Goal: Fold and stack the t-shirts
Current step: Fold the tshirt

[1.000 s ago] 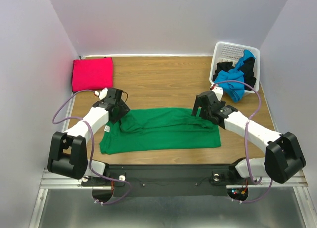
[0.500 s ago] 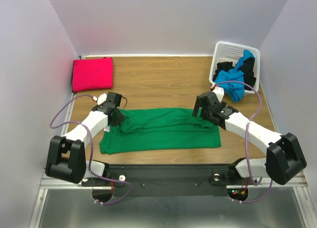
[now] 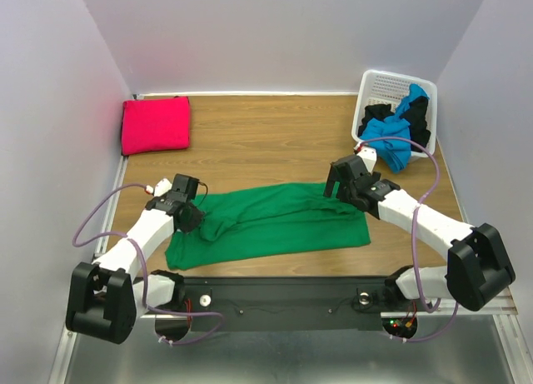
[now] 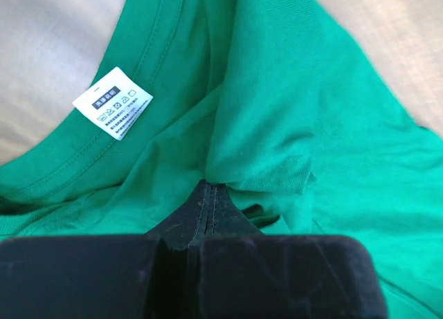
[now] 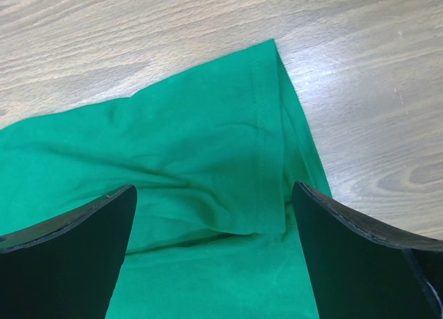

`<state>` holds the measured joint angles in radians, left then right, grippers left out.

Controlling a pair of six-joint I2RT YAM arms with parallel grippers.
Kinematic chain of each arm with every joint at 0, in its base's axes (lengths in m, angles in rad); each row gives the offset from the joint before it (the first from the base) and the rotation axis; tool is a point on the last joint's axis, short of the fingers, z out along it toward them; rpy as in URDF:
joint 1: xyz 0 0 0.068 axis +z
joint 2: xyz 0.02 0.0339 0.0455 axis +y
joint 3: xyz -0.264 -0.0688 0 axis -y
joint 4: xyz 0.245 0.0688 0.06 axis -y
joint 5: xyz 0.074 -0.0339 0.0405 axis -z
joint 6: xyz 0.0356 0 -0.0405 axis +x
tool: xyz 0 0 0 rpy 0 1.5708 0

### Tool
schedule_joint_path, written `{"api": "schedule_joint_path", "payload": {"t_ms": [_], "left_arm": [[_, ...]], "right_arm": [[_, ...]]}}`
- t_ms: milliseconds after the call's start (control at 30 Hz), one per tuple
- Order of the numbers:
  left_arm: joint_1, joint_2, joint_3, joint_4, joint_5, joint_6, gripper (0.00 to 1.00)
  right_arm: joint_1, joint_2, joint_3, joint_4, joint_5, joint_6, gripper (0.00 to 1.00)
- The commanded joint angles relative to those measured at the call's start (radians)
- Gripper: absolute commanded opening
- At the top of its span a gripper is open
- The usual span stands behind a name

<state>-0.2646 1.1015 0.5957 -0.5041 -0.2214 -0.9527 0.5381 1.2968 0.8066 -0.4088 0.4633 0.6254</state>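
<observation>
Gripping on one side, gaping on the other

The left tool (image 4: 210,189) is clamped tight on a raised fold of the green t-shirt (image 3: 283,221), right at its tips. A white label (image 4: 113,102) lies beyond, to its left. The right tool (image 5: 213,194) is spread wide and holds nothing, with the shirt's hem corner below the gap, on the table (image 3: 266,134). Far beyond the left tool lies a folded magenta t-shirt (image 3: 156,124). Beyond the right tool, to its right, a white basket (image 3: 390,86) holds a blue t-shirt (image 3: 390,142) and a black t-shirt (image 3: 419,117).

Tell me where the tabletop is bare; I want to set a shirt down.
Free: the wooden strip between the folded magenta-red cloth t-shirt and the white plastic lattice basket, behind the bright green cloth t-shirt. Crowded: the near half, with that shirt, the left gripper and the right gripper.
</observation>
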Motion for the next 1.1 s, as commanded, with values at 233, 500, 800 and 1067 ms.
{"api": "schedule_joint_path", "payload": {"t_ms": [233, 500, 800, 1067], "left_arm": [[0.005, -0.140, 0.107, -0.220, -0.074, -0.093, 0.63], [-0.040, -0.126, 0.157, 0.022, 0.120, -0.032, 0.99], [-0.263, 0.239, 0.348, 0.087, 0.068, -0.023, 0.99], [-0.268, 0.285, 0.227, -0.023, -0.056, -0.047, 0.99]], "right_arm": [[0.008, 0.007, -0.006, 0.033, 0.005, 0.000, 1.00], [0.010, 0.012, -0.004, 0.036, -0.005, 0.002, 1.00], [0.008, 0.073, -0.001, 0.064, -0.037, -0.007, 1.00], [0.008, 0.139, 0.009, 0.102, -0.074, -0.015, 1.00]]}}
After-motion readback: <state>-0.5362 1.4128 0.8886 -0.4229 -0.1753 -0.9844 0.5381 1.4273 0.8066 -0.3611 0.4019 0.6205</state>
